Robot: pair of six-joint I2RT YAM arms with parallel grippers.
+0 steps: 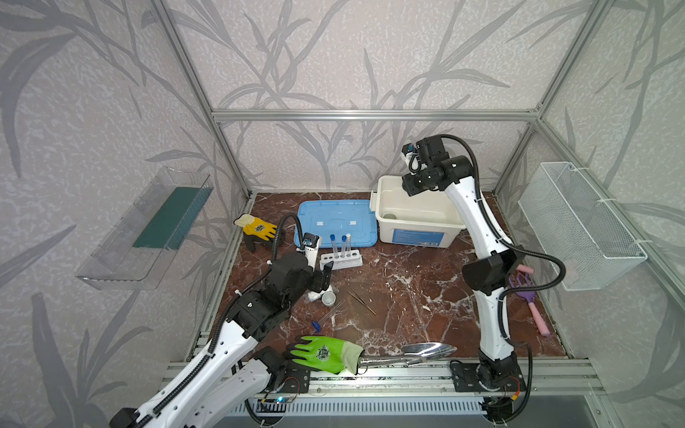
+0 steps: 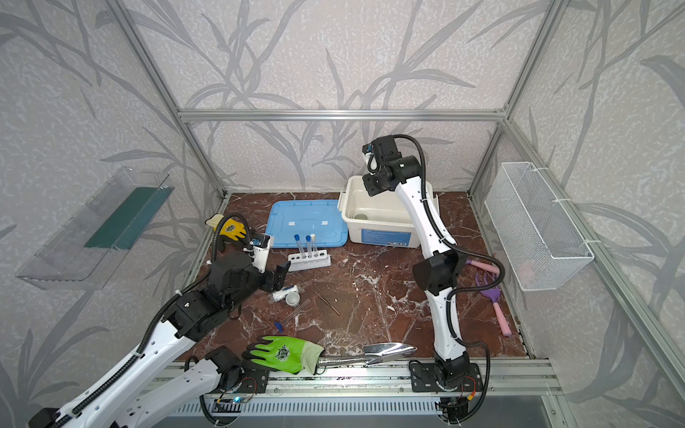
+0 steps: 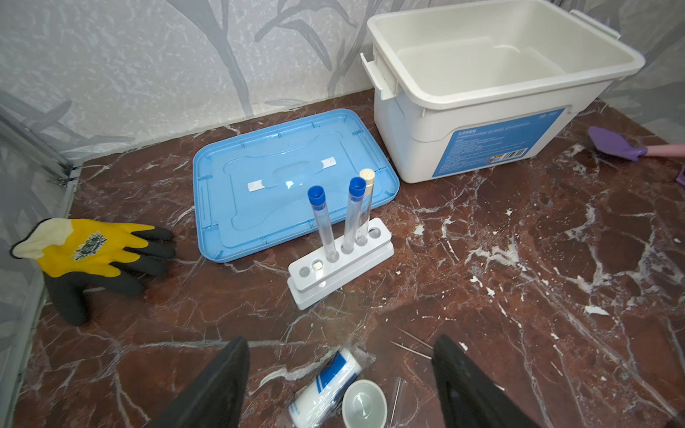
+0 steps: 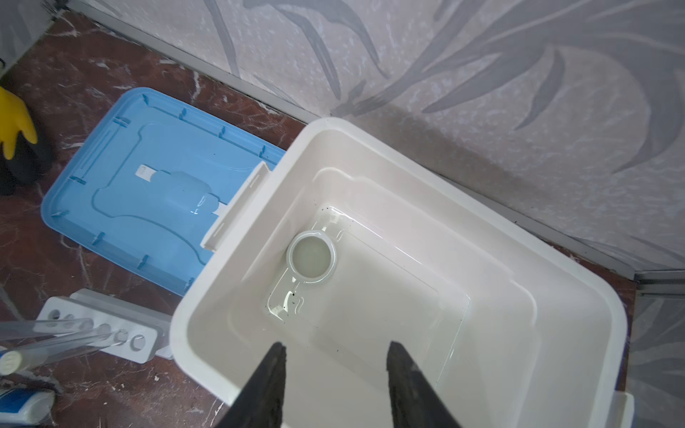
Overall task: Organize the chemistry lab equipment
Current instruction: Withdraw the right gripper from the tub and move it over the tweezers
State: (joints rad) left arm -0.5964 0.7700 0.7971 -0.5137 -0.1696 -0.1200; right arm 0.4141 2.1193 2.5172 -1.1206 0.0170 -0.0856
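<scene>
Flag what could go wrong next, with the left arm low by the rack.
1. The left gripper, fingers open, hangs over the bottle and small bowl lying side by side; closing may catch both or knock the bowl away.
2. The rack with three upright test tubes stands just beyond; a careless swing could tip it.

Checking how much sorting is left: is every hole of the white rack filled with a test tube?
No, only three capped test tubes stand in the white rack; the hole at each end is empty.
</scene>
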